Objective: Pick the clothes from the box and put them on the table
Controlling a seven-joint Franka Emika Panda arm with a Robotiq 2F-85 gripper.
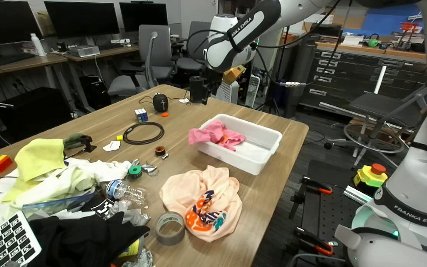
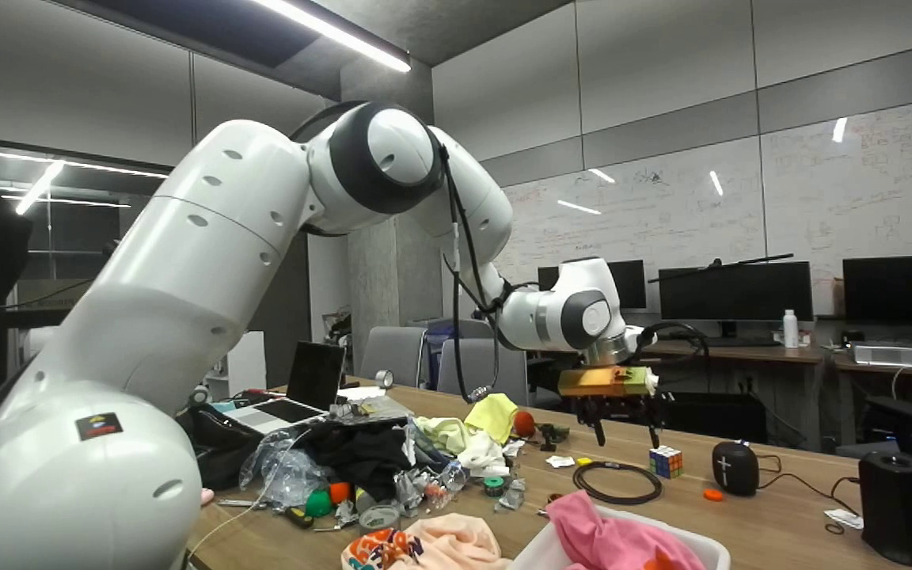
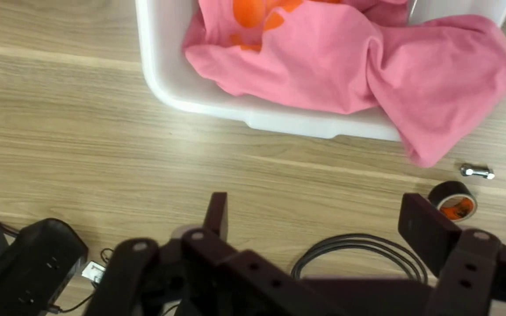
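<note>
A pink garment (image 1: pixel 217 133) with orange print lies bunched in the white box (image 1: pixel 232 158), filling one end. Part of it drapes over the rim, as the wrist view also shows of this pink cloth (image 3: pixel 323 66). On the wooden table (image 1: pixel 184 159), beside the box, rests the peach garment (image 1: pixel 202 178) with orange and dark print, crumpled. My gripper (image 3: pixel 314 202) hangs above the table past the box's side, apart from both garments. Its fingers are spread wide, and only tabletop and a cable show between them. In an exterior view the gripper (image 2: pixel 628 439) points downward.
A coiled black cable (image 3: pixel 358 245), a small tape roll (image 3: pixel 453 201), a puzzle cube (image 1: pixel 141 115) and a round speaker (image 1: pixel 160 102) lie near. A cluttered pile with yellow-green cloth (image 1: pixel 43 155), a bottle (image 1: pixel 126 191) and a grey tape roll (image 1: pixel 170 237) occupies the table's other end.
</note>
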